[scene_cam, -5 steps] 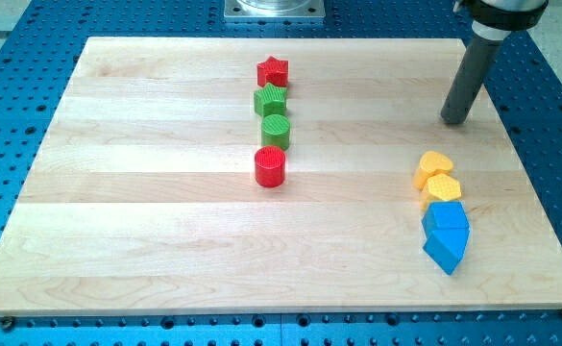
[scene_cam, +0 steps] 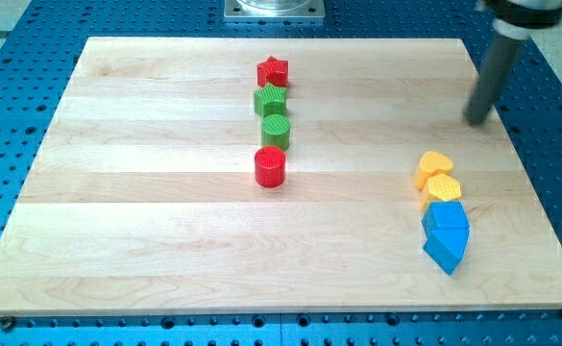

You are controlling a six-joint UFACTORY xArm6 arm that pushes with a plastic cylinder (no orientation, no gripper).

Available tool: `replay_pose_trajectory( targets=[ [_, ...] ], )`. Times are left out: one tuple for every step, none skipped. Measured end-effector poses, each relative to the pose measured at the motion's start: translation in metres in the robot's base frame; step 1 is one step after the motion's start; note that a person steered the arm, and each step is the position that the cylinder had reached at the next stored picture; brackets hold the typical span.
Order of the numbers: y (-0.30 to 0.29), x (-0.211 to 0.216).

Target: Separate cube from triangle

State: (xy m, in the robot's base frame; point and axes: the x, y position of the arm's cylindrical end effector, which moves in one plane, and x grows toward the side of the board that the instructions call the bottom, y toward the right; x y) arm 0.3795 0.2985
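Note:
Two blue blocks touch at the view's lower right: an upper blue block (scene_cam: 447, 218), cube-like, and a lower blue triangle-like block (scene_cam: 445, 252) right below it. My tip (scene_cam: 476, 121) stands on the board at the upper right, well above both blue blocks and apart from every block. Two yellow blocks, the upper one (scene_cam: 433, 165) and the lower one (scene_cam: 441, 186), sit between the tip and the blue pair, the lower one touching the blue cube.
A column of blocks stands at the upper middle: a red star (scene_cam: 273, 71), a green star-like block (scene_cam: 271, 99), a green cylinder (scene_cam: 276, 129) and a red cylinder (scene_cam: 270, 166). The wooden board (scene_cam: 146, 221) lies on a blue perforated table.
My tip has moved a short way to the view's right. No block has moved.

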Motion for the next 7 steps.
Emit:
replay_pose_trajectory(
  targets=[
    [0.027, 0.077],
    [0.027, 0.108],
    [0.021, 0.120],
    [0.002, 0.143],
    [-0.050, 0.152],
    [-0.091, 0.159],
    [-0.150, 0.160]
  ],
)
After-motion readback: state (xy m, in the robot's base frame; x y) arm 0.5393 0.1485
